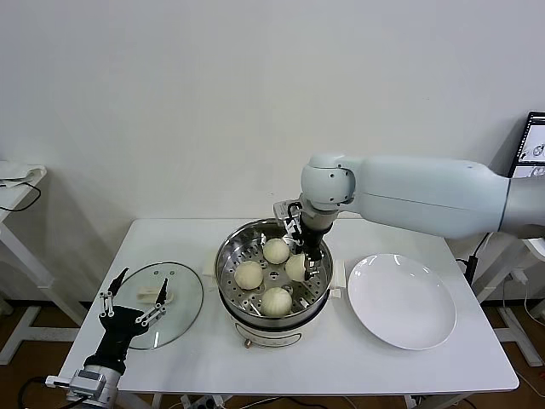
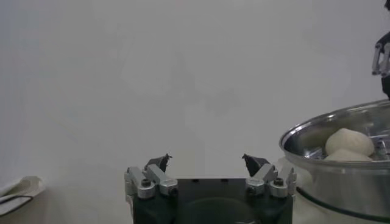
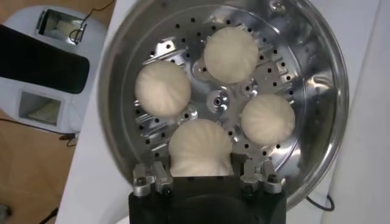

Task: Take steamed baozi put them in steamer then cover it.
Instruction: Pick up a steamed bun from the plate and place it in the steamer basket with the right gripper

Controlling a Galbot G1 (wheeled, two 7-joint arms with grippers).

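Head view is showing the large round shiny stainless-steel steamer (image 1: 272, 285) sitting at the middle of the white rectangular table (image 1: 341, 366), its perforated tray uncovered. Three small round cream-white steamed baozi (image 1: 249, 274) are lying inside it, spaced around the tray's centre and apart from one another. The right gripper (image 1: 308, 254) is reaching down into the steamer at its far right side, with the white arm stretching away to the right of the steamer above the table. Right wrist view is showing its jaws holding the nearest baozi (image 3: 200, 148), a finger pressing each side of the bun while it is being lowered toward the tray just inside the steamer's wall; the other three buns are lying clear of the fingers.

The round clear glass cover (image 1: 162, 305) with metal rim and white oblong handle is lying flat on the table left of the steamer, near it but not touching, its near-left edge coming close to the table's edge. The left gripper (image 1: 134, 300) is hovering over the cover's left part, jaws standing wide open and holding nothing; in the left wrist view it (image 2: 207, 163) is pointing past the steamer's rim (image 2: 341, 122).

A flat round white plate (image 1: 401, 300) is sitting right of the steamer, just beside its pale handle, bare. Open tabletop is running along the near edge in front of the steamer.
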